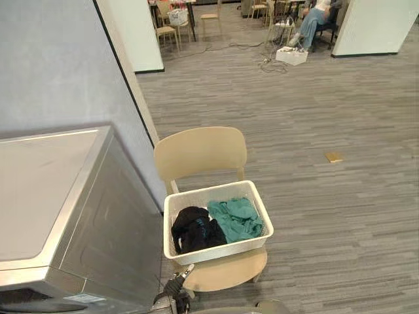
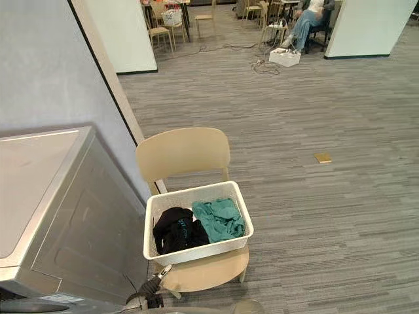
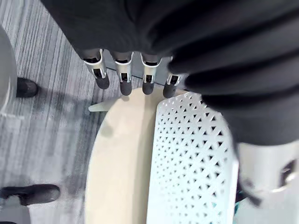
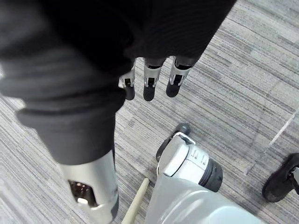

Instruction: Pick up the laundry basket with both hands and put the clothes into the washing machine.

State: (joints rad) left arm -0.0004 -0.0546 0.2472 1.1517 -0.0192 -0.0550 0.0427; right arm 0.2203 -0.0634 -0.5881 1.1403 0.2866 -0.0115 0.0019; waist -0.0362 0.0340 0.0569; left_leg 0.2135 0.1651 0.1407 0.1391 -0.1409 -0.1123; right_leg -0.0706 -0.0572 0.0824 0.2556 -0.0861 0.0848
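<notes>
- The laundry basket (image 1: 221,249) is sitting on the seat of a pale wooden chair (image 1: 200,152), and neither hand is touching it.
- A black garment (image 1: 195,229) is lying in the half of the basket nearer the washing machine, and a teal garment (image 1: 237,218) is lying just beside it in the other half; the two are touching.
- The washing machine (image 1: 46,190) is standing to the robot's left of the chair, close to it, with its flat silver-grey top facing up.
- The left hand (image 1: 177,286) is hanging low in front of the chair. In its wrist view its fingers (image 3: 122,77) are pointing straight out over the edge of the seat, just beside the basket's perforated wall; the hand is released and grasping nothing.
- The right hand (image 4: 150,77) is hanging above the grey striped floor (image 1: 340,216) with its fingers relaxed and straight, also released and grasping nothing.
- A small tan object (image 1: 334,157) is lying on the floor well apart from the chair.
- A person (image 1: 313,19) is sitting far back in the room, near a white box (image 1: 291,55) on the floor.
</notes>
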